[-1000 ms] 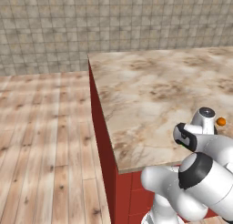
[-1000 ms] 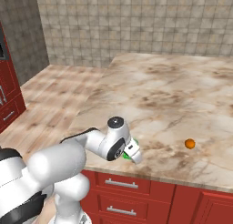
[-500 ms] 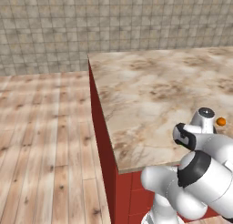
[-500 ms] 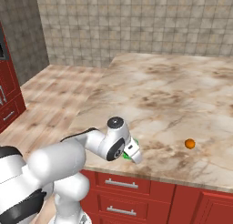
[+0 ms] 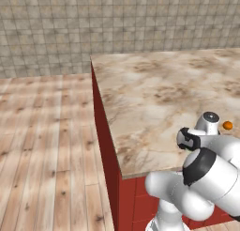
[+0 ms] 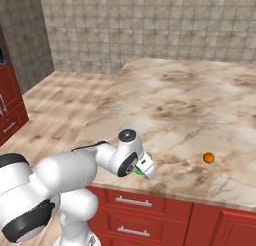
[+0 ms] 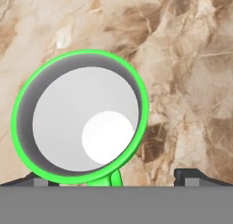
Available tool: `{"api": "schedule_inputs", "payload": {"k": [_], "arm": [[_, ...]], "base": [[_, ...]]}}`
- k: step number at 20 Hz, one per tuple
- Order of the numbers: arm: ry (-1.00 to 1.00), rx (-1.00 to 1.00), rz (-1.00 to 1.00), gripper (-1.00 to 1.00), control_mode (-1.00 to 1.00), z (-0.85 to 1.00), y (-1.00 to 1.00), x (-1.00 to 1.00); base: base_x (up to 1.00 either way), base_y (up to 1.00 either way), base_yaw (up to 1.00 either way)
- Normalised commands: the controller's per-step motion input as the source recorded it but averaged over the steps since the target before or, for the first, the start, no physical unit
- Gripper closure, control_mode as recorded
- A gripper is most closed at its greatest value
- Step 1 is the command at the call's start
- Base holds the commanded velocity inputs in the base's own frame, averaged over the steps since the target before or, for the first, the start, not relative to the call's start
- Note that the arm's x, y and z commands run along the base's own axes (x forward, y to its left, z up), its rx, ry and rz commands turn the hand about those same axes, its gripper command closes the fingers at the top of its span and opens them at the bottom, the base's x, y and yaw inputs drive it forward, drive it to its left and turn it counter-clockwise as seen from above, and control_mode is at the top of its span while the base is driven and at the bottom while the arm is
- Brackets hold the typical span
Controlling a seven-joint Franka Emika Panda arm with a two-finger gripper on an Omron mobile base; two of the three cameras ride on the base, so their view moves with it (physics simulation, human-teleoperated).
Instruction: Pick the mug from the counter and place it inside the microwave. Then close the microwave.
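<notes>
My tool (image 7: pixel 116 175) hangs just above the mug (image 7: pixel 79 116), looking straight down into its pale hollow; the green rim fills the left and middle of the hand view, and a green stub, the handle as I take it, juts toward me at the bottom edge; my two dark fingertips (image 7: pixel 193 175) rise at the bottom, one half hidden under the rim at the left, one well clear at the right; the jaws stand spread to their widest and grip nothing.

From the right base view the mug (image 6: pixel 141 169) shows as a mere sliver of green under my wrist, standing on the tabletop (image 6: pixel 200 105) near its front edge, above the red drawers; the small orange ball (image 6: pixel 208 158) lies apart to the right and is no concern of mine; in the left base view the tool's housing hides the mug, with the ball (image 5: pixel 228 126) just beyond it.

As I judge it, the task is barely begun; the mug is not yet lifted, only lined up; left to do are the closing on the wall or handle, the lift, the carry to the microwave, the placing inside, and the shutting of its door; the jaws straddle the rim off-centre, so I would settle that first.
</notes>
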Motion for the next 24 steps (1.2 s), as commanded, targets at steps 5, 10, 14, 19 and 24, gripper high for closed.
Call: {"api": "schedule_inputs", "payload": {"k": [5,10,14,19,24], "arm": [[0.0,0.0,0.0,-1.0,-1.0,0.0,0.0,0.0],[0.0,0.0,0.0,-1.0,-1.0,0.0,0.0,0.0],[0.0,0.0,0.0,1.0,-1.0,0.0,0.0,0.0],[0.0,0.0,0.0,1.0,-1.0,0.0,0.0,0.0],[0.0,0.0,0.0,1.0,-1.0,0.0,0.0,0.0]], "base": [[0.0,0.0,0.0],[0.0,0.0,0.0],[0.0,0.0,0.0],[0.0,0.0,0.0],[0.0,0.0,0.0]]}}
